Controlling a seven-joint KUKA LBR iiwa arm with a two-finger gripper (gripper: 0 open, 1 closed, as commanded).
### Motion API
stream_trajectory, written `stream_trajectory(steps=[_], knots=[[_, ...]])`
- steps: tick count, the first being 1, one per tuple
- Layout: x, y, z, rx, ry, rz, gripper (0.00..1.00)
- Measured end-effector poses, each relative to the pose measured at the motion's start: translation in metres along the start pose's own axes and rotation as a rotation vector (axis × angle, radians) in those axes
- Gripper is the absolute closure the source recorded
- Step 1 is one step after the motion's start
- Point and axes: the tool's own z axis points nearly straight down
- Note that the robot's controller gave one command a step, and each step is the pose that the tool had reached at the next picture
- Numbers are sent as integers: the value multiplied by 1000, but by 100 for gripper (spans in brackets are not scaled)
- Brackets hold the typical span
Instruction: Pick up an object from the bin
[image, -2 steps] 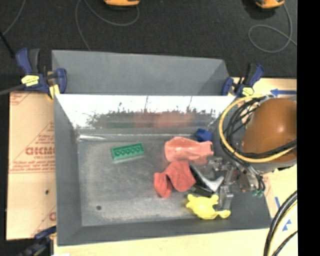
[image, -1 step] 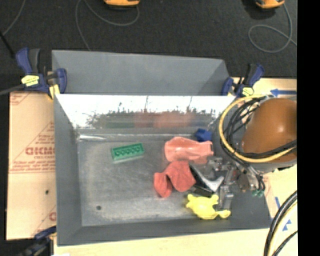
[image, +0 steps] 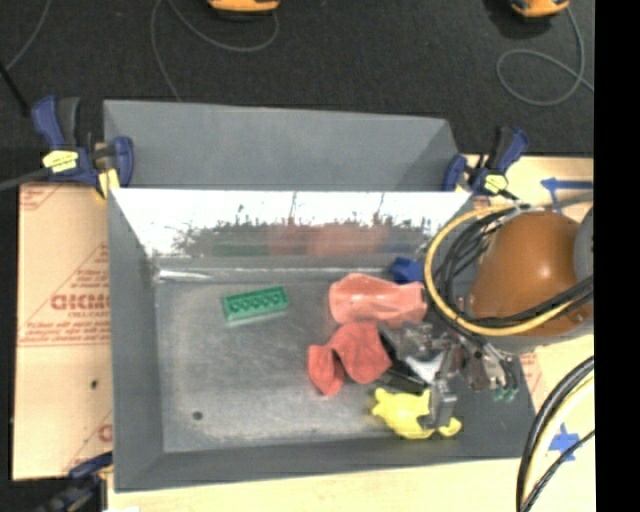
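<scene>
My gripper (image: 443, 388) hangs low at the bin's front right, right over a yellow soft toy (image: 405, 413) that lies against the front wall. Its metal body touches or overlaps the toy's right part. A small black thing (image: 400, 378) lies just left of the gripper, between the yellow toy and a crumpled red cloth-like piece (image: 345, 360). A pink soft lump (image: 372, 300) lies behind the red piece.
A green studded brick (image: 255, 303) lies alone in the left middle of the bin. A small blue thing (image: 404, 270) sits at the back right by the wall. The arm's orange dome and cables cover the bin's right side.
</scene>
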Motion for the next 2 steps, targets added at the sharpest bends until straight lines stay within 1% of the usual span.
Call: stream_trajectory(steps=[1, 2], knots=[[-9, 1, 36, 0, 1, -80, 0], [-12, 12, 56, 3, -10, -158, 0]])
